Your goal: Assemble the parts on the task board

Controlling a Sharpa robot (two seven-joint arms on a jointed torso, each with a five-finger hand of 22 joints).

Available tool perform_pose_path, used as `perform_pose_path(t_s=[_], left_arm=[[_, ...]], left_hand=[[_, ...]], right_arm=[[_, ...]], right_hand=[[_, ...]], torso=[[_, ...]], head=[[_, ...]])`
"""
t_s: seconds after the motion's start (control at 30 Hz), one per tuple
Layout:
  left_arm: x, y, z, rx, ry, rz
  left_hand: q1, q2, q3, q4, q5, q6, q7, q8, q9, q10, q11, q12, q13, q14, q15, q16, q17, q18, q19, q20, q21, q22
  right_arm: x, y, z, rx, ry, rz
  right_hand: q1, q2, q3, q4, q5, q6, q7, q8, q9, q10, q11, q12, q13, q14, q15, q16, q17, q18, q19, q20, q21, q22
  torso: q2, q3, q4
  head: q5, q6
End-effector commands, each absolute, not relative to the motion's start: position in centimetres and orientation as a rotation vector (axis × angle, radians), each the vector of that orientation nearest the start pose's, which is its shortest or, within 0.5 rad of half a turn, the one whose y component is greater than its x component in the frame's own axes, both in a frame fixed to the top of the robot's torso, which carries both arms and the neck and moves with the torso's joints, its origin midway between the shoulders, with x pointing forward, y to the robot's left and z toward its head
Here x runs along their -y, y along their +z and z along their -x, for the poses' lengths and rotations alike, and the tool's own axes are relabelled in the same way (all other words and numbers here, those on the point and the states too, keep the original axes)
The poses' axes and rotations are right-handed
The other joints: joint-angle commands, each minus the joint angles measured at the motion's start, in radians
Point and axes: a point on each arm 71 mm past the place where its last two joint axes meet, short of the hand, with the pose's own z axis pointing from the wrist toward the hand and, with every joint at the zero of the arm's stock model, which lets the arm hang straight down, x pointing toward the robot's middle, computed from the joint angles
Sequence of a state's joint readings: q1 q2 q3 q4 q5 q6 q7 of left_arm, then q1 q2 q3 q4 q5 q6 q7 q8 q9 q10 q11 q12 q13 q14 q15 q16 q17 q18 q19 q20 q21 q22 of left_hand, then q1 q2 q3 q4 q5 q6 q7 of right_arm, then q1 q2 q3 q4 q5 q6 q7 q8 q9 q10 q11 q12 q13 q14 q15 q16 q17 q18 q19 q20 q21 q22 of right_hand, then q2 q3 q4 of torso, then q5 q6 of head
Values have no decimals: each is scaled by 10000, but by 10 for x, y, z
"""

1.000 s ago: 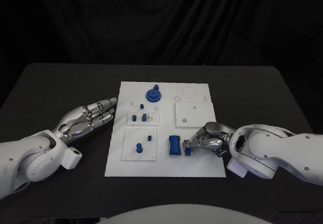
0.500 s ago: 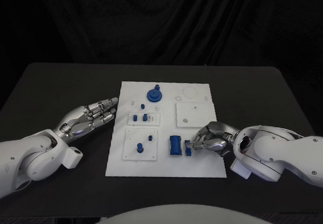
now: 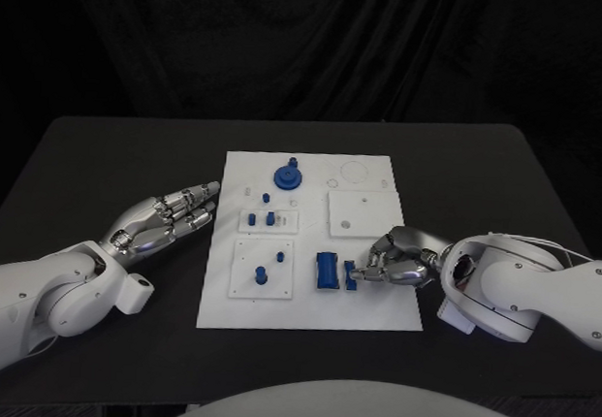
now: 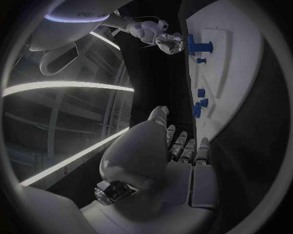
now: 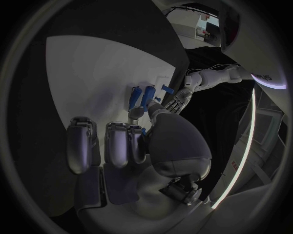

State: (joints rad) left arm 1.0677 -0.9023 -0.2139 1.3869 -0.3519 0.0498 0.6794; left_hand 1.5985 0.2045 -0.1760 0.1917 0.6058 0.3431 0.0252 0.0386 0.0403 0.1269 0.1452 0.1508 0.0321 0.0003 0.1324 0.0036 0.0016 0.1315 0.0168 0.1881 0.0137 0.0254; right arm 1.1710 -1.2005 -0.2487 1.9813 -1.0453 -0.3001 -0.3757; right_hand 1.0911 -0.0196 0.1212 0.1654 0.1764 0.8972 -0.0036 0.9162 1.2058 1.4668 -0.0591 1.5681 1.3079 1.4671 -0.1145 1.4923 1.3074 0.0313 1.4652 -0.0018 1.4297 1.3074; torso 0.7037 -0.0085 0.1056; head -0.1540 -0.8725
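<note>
The white task board [image 3: 371,306] lies in the middle of the table. A blue block [image 3: 325,270] lies on its lower middle, and a small blue part [image 3: 350,281] sits just right of it. My right hand [image 3: 395,262] has its fingers curled in, and its fingertips are at the right edge of that small part on the board. The same fingers [image 5: 116,144] reach toward the blue parts [image 5: 141,97] on the board in the right wrist view. My left hand [image 3: 169,216] is held above the table left of the board, fingers straight and holding nothing; the left wrist view shows it [image 4: 165,156] beside the board [image 4: 229,92].
A blue round knob [image 3: 288,176] stands near the board's far edge. Small blue pegs [image 3: 255,220] sit on a narrow oblong sub-plate, with two more pegs [image 3: 260,276] on the sub-plate below. A bare white square plate [image 3: 361,213] lies at the upper right.
My right forearm has drifted slightly to the right while its fingertips stay at the small blue part. The left hand and the other parts have not moved.
</note>
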Motion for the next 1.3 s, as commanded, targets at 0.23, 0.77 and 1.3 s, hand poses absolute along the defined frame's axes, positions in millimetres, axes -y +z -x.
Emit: perform_pose_path(t_s=[0.23, 0.77, 1.3], left_arm=[[-256, -281, -434, -16315, -17462, 6912], [-256, -282, -435, -16343, -17480, 6908], [-256, -282, -435, -16380, -17476, 6923]], left_hand=[[73, 6, 3, -68, 54, 10, 65, 35, 4, -11, 71, 45, 6, 13, 47, -29, -9, -47, -2, 49, -17, 12], [78, 25, 20, -81, 55, 13, 72, 34, 5, -13, 80, 45, 5, 12, 57, -30, -10, -50, -2, 58, -17, 10], [81, 34, 30, -91, 55, 12, 78, 34, 5, -18, 85, 40, 4, 12, 63, -30, -10, -51, -1, 63, -16, 11]], right_arm=[[250, -248, -345, -22056, 5838, -3186], [248, -251, -346, -22253, 5807, -2998], [248, -253, -346, -22328, 5752, -2947]], right_hand=[[102, 28, -113, 12, -217, 57, -15, 141, 151, 1040, -94, 27, 2629, 703, -86, 36, 791, 48, 453, -70, 56, 2157], [394, -26, -191, -122, -562, 88, -45, 279, 356, 1040, -122, 27, 2629, 701, -111, 32, 785, 47, 454, -94, 59, 2158], [477, -63, -363, -103, -1098, 99, -46, 294, 460, 1040, -123, 27, 2629, 700, -112, 26, 777, 47, 453, -100, 56, 2158]], torso=[[-14, -13, 1], [7, -2, 11], [-7, -4, 9]], head=[[30, -1], [7, -1], [40, -1]])
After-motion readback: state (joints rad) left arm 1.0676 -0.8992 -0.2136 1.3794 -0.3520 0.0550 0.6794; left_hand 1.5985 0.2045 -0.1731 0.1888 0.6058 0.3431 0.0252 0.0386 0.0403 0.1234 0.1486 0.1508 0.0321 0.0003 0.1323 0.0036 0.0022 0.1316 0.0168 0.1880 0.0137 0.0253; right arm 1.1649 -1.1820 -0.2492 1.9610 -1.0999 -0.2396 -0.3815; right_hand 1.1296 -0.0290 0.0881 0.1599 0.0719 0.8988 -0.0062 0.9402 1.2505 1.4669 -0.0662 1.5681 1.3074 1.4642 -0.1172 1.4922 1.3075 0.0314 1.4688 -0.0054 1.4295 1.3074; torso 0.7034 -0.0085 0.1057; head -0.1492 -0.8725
